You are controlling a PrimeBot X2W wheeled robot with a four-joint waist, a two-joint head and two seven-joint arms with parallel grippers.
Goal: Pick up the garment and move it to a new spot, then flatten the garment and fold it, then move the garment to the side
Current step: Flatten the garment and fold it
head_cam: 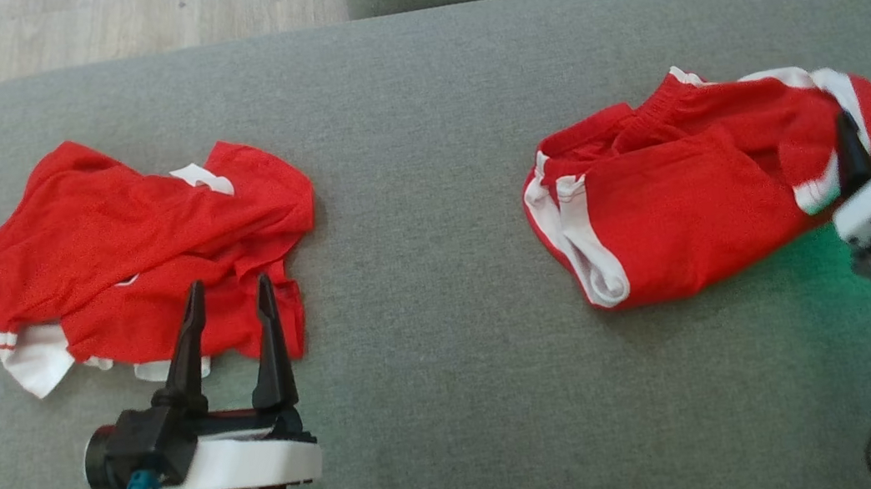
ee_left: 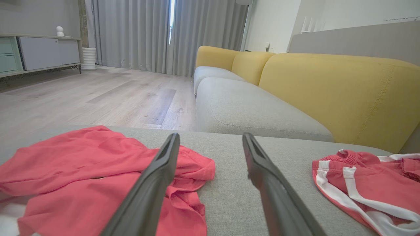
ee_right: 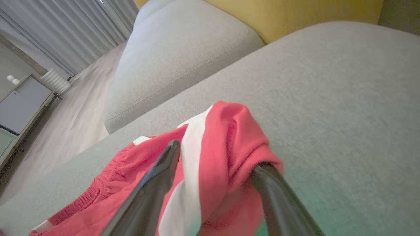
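Shorts [head_cam: 674, 204] bunch inside spread right pincer [ee_right: 216, 155]; left pincer [head_cam: 229, 283] spread over shirt [head_cam: 124, 243].

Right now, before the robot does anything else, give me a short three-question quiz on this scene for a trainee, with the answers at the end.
1. True or false: the left hand is open, poised by the near edge of the red shirt.
2. Which garment has a fold between the fingers of the right hand?
A. the red shirt
B. the striped red shorts
C. neither
3. How many red garments lie on the grey cushion?

Key
1. True.
2. B; the hand is open with a fold of the shorts between its fingers.
3. Two.
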